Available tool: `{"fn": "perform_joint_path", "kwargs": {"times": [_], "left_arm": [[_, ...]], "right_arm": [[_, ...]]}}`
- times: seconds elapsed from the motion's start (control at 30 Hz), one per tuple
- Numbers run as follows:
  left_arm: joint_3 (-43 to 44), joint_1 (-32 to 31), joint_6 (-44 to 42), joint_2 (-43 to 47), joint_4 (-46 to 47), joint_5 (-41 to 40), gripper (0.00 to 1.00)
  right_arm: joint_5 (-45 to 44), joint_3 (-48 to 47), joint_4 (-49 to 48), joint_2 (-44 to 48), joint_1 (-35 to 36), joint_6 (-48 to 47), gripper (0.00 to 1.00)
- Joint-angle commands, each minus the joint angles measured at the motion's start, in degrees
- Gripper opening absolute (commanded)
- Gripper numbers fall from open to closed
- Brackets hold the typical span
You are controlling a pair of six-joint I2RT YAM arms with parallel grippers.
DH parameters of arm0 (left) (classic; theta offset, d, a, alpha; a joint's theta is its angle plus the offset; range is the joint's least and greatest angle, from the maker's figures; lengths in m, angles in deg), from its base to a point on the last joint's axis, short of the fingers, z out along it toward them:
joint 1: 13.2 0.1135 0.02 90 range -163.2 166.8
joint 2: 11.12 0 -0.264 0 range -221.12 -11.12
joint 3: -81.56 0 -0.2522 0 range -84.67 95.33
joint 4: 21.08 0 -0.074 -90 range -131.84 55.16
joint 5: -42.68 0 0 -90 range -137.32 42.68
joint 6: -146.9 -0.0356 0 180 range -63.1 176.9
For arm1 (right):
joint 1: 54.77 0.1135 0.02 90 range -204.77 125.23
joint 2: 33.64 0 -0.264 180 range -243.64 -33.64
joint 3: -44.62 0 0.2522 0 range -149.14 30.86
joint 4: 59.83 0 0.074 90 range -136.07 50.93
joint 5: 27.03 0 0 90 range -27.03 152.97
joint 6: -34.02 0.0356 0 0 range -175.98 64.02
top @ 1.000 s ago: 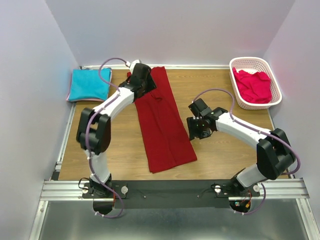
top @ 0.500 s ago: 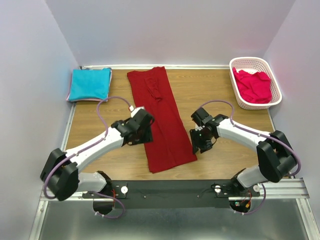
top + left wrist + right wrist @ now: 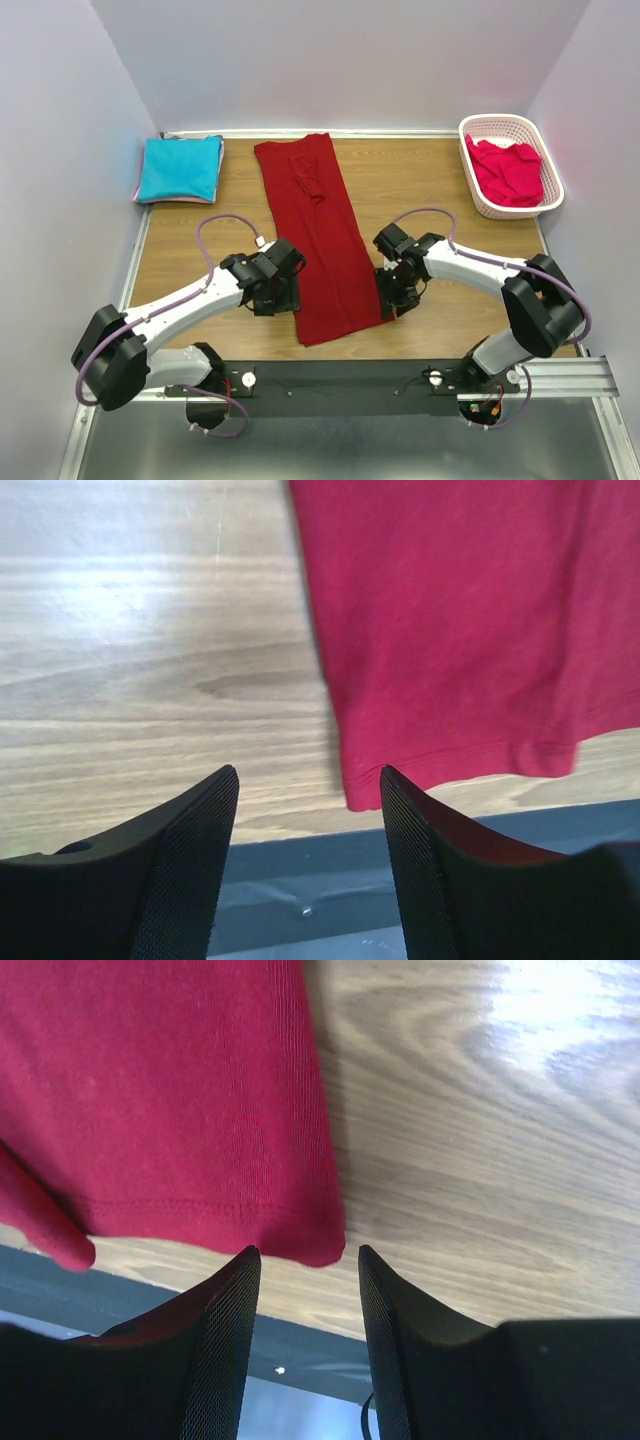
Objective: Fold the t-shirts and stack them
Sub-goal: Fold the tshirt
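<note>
A dark red t-shirt [image 3: 320, 240] lies centred on the table [image 3: 450, 190], folded lengthwise into a long strip, likely half done. A turquoise t-shirt [image 3: 180, 168] sits folded at the far left; a pinkish-red t-shirt [image 3: 505, 172] waits crumpled in a basket [image 3: 497, 121]. The left gripper [image 3: 310, 780] and right gripper [image 3: 305, 1255] hover open, empty, at the strip's near corners.

No legible txt/labels (any view)

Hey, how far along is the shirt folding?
Done: the turquoise t-shirt lies folded in the far left corner. In hand: the dark red t-shirt is a long strip, with the left gripper and right gripper open at its near corners. Left: folding it shorter, stacking it, and the pinkish-red t-shirt in the white basket.
</note>
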Motion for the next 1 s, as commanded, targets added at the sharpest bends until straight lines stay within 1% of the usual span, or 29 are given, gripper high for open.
{"fn": "perform_joint_path", "kwargs": {"times": [0.0,0.17,0.2,0.23,0.27,0.3,0.33,0.4,0.67,0.8,0.9,0.97], "left_arm": [[-0.2,-1.3,-1.1,-3.6,1.9,3.2,0.68],[1.2,-3.2,-2.5,-9.1,3.8,4.1,0.69],[1.2,-3.5,-2.6,-9.7,4.0,4.3,0.69],[1.2,-3.8,-2.6,-10.2,4.1,4.4,0.69],[1.5,-4.2,-2.9,-11.3,4.2,4.5,0.69],[1.8,-4.4,-3.2,-11.8,4.1,4.5,0.69],[2.2,-4.6,-3.3,-12.4,3.9,6.0,0.69],[3.2,-5.2,-3.6,-13.9,3.2,6.2,0.69],[4.5,-7.2,-2.1,-16.6,2.0,7.3,0.68],[4.1,-8.4,-0.9,-19.1,1.6,7.7,0.63],[4.0,-9.1,-0.3,-21.0,1.4,7.8,0.57],[3.7,-10.0,-0.1,-22.3,1.9,8.2,0.55]], "right_arm": [[-0.8,0.3,-2.2,-1.8,0.8,1.7,0.52],[-1.6,1.6,-3.9,-3.4,1.6,2.1,0.51],[-1.4,1.7,-4.0,-3.7,1.9,2.3,0.48],[-1.3,1.7,-4.1,-4.0,2.2,2.3,0.4],[-1.1,1.9,-4.3,-4.1,2.2,2.1,0.35],[-1.1,1.9,-4.3,-4.1,2.2,2.1,0.22],[-1.1,1.9,-4.3,-4.0,2.2,2.1,0.14],[-0.9,1.7,-4.3,-3.8,2.2,2.0,0.02],[-0.6,1.5,-4.5,-3.0,2.2,1.5,0.01],[-0.2,1.0,-4.9,-2.8,2.3,1.2,0.01],[0.3,0.5,-4.9,-2.9,2.2,1.0,0.01],[0.3,0.4,-5.0,-2.8,2.2,0.8,0.01]]}}
